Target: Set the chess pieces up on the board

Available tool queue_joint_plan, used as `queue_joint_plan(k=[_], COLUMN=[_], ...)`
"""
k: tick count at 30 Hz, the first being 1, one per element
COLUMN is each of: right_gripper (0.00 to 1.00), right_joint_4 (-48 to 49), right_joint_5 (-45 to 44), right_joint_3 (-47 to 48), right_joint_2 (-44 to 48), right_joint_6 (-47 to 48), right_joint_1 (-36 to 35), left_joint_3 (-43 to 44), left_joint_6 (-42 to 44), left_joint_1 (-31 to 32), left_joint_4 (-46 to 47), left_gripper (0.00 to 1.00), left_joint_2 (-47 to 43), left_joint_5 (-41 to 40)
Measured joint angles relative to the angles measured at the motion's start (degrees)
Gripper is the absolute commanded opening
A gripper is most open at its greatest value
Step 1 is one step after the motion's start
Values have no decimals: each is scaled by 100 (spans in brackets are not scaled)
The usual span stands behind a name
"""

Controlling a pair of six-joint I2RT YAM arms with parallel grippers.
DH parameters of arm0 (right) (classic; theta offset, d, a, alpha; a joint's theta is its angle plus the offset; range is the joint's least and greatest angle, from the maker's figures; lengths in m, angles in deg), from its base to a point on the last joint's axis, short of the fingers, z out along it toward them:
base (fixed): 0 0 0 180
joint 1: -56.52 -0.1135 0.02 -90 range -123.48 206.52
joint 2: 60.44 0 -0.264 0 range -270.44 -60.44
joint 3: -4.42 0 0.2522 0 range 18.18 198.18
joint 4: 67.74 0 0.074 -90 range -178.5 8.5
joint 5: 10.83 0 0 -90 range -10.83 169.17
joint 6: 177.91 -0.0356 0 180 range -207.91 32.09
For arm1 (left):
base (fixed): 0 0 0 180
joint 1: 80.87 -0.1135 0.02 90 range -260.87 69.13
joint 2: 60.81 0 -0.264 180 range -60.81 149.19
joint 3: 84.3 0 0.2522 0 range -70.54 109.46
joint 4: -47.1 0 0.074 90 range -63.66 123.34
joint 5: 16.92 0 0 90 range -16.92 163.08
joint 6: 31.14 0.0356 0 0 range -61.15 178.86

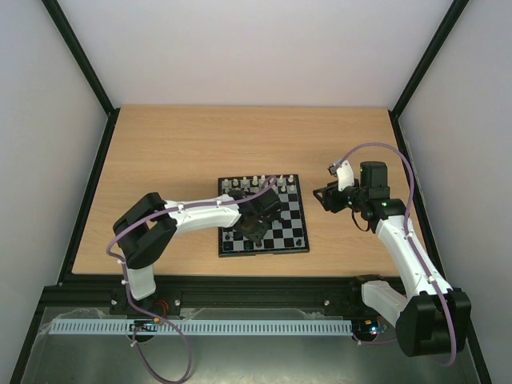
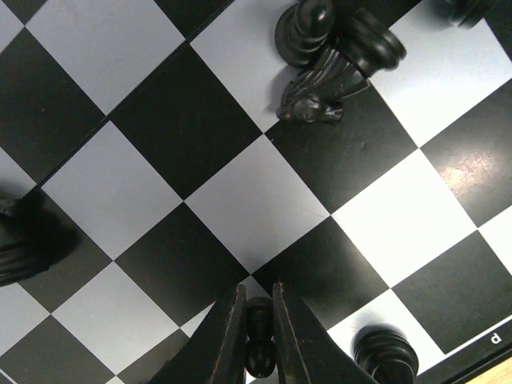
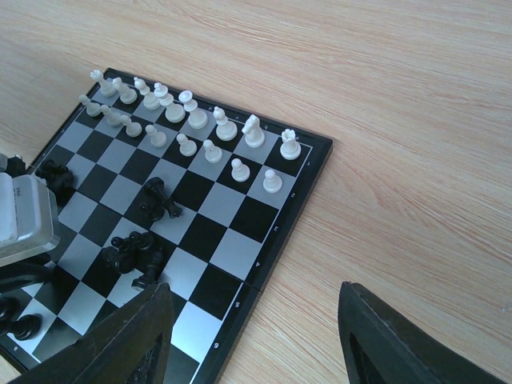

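The chequered board (image 1: pixel 291 230) lies mid-table. White pieces (image 3: pixel 186 122) stand in two rows along its far edge. Black pieces lie loose on it: a toppled pair (image 3: pixel 160 200) and a cluster (image 3: pixel 132 253). My left gripper (image 2: pixel 258 301) is low over the board's near part and shut on a small black pawn (image 2: pixel 260 342), held between the fingertips. A fallen black knight (image 2: pixel 316 94) lies ahead of it beside another black piece. My right gripper (image 3: pixel 256 293) is open and empty, hovering over bare table by the board's right edge.
Another black piece (image 2: pixel 386 353) stands just right of my left fingers near the board's border. A dark piece (image 2: pixel 18 240) sits at the left edge of that view. The wooden table (image 1: pixel 176 152) surrounds the board, with black frame rails along its sides.
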Motion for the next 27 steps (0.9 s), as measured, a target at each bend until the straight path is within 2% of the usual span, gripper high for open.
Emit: queue_joint_plan(k=[16,22,23,27], right_gripper=[59,59,59,59], right_joint_4=[0,0,0,0], right_joint_5=[15,31,35,39], right_joint_3=[0,0,0,0], right_joint_2=[0,0,0,0], right_joint_6=[0,0,0,0], right_joint_1=[0,0,0,0], left_joint_3=[-173,-173,-170,-170], left_joint_6=[-199,-249,-260,-289], left_joint_1=[17,22,22,-37], left_joint_4=[-28,-122,-166,-199], left_gripper=[9,25,31,41], left_joint_2=[-149,-175,-203,-586], left_joint_5=[-2,-111,-188,-476])
